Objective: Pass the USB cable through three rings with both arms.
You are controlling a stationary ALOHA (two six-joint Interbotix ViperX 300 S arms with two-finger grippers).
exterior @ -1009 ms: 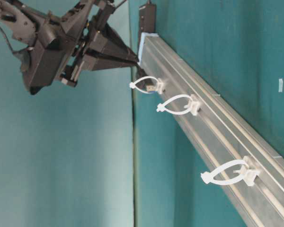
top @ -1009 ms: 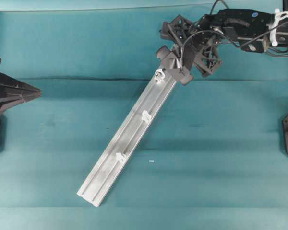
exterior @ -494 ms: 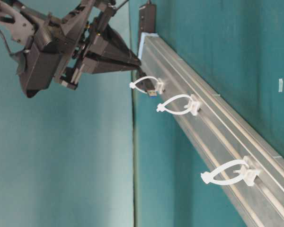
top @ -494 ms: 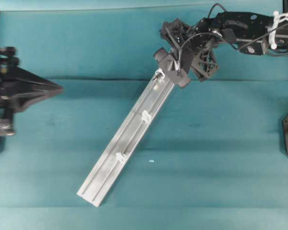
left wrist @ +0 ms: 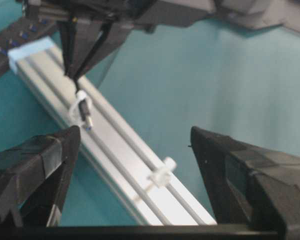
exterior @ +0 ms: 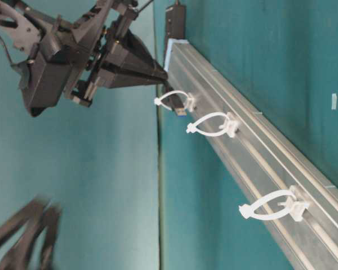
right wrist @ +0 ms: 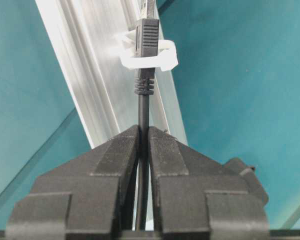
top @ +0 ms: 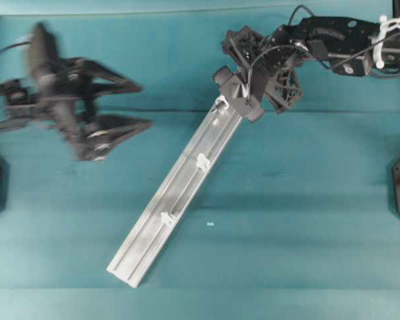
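Blurred left gripper [top: 137, 103] wide apart, well left of the rail [top: 177, 193].

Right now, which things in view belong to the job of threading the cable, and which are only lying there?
Belong to the job:
- USB cable, plug in the first ring
- three rings
- right gripper, shut on the cable
- left gripper, open, empty

Only lying there:
- aluminium rail, which carries the rings
- black hub at the rail's end
- small white scrap

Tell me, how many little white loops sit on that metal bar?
3: one ring at the far end with the plug in it, one ring mid-rail, one ring nearer the near end. None seem hidden.
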